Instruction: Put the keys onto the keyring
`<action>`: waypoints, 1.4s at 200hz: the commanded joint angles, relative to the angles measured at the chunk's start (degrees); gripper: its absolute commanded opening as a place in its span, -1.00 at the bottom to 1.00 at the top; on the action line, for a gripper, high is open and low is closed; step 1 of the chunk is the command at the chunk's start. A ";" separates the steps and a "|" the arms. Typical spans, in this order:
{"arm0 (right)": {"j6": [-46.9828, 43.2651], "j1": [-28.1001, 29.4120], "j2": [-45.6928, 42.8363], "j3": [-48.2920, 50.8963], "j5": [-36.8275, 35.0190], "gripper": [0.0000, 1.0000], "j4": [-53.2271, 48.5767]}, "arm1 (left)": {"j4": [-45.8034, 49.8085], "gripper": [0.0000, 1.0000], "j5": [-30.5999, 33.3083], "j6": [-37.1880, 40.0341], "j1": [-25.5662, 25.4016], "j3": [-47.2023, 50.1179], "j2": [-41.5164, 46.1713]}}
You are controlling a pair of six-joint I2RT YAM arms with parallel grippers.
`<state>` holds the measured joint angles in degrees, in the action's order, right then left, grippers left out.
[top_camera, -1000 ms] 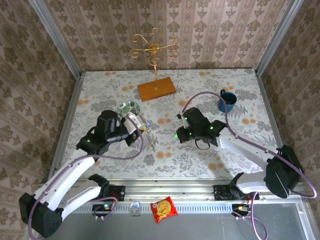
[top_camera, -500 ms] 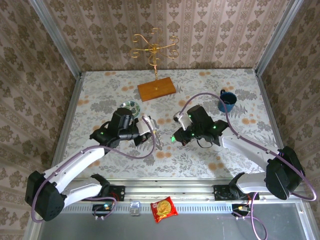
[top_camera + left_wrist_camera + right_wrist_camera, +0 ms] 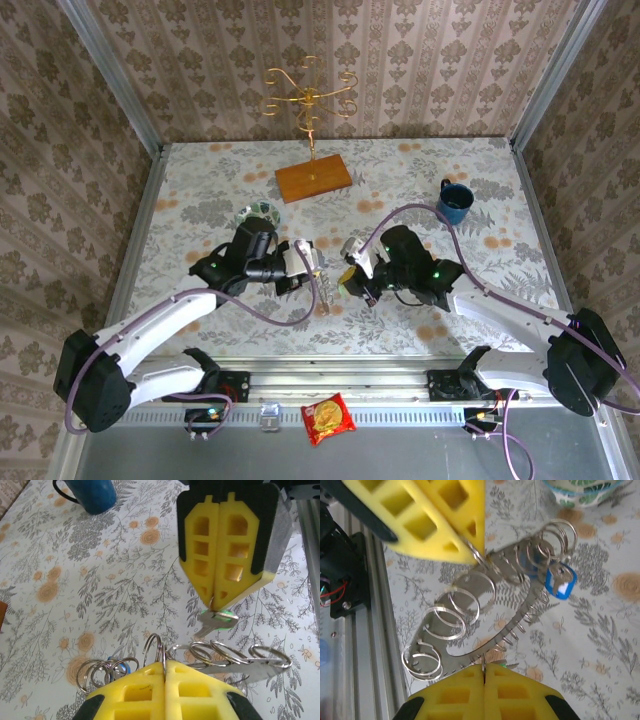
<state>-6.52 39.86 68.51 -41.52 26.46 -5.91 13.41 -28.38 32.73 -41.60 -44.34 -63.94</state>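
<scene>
Above floral table (image 3: 200, 190), damask walls (image 3: 420, 60) around, left gripper (image 3: 165, 664) clamps keyring (image 3: 502, 562), right gripper (image 3: 216, 600) clamps green key (image 3: 217, 620)

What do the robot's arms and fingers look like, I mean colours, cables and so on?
The left arm and right arm have white links, black joint housings with small green lights, and a purple cable looping along each. The left gripper and right gripper carry yellow fingers with rectangular cut-outs, edged in black.
</scene>
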 commanded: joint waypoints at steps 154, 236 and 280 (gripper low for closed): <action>-3.33 2.42 2.68 -1.99 -3.49 -1.00 8.37 | -3.04 -1.00 -2.62 -5.80 -1.99 -0.03 -3.56; -1.13 2.46 2.89 -1.46 -4.92 -1.00 11.16 | -3.38 -1.00 -2.55 -5.41 -2.11 0.83 -3.38; 0.94 2.42 3.45 -1.50 -6.59 -1.00 11.94 | -3.54 -1.00 -2.49 -4.62 -2.25 1.35 -2.95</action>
<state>-7.44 41.95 71.29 -41.54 22.65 3.16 11.05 -28.67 28.05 -43.13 -43.57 -67.51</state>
